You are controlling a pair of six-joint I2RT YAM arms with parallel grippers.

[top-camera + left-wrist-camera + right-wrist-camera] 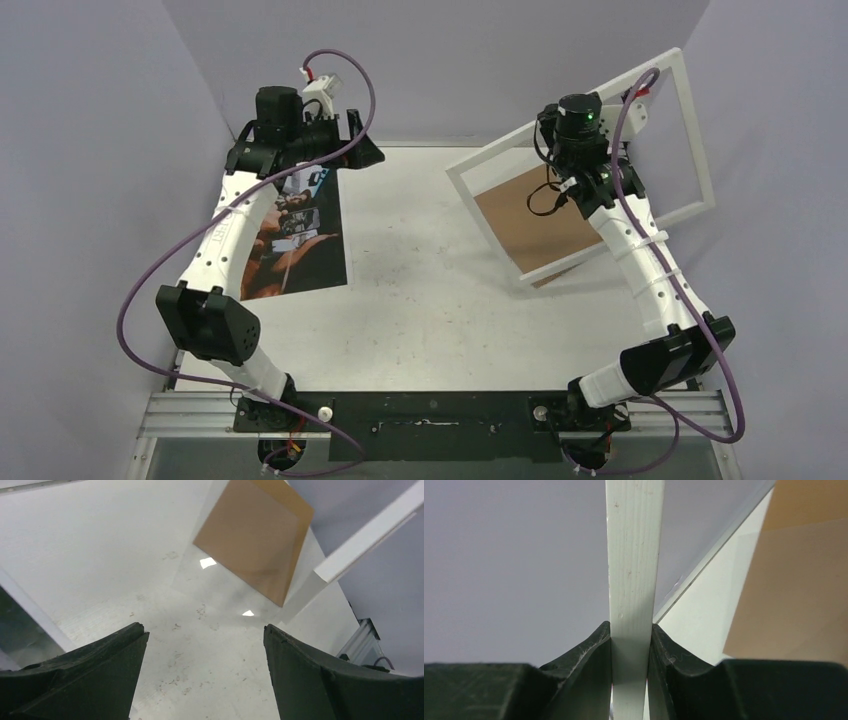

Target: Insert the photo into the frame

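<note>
Photo lies face up on the desk at your left. The left end effector hovers over its far end, spread wide and empty. Your right end effector pinches the frame by its edge and holds it tilted (probably to clear the brown backing board).

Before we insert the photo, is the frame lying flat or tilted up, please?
Tilted up: the right gripper pinches one rail of the frame, holding it slanted over the table.

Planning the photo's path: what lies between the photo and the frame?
In the top view, only bare white table separates the photo from the frame.
</note>
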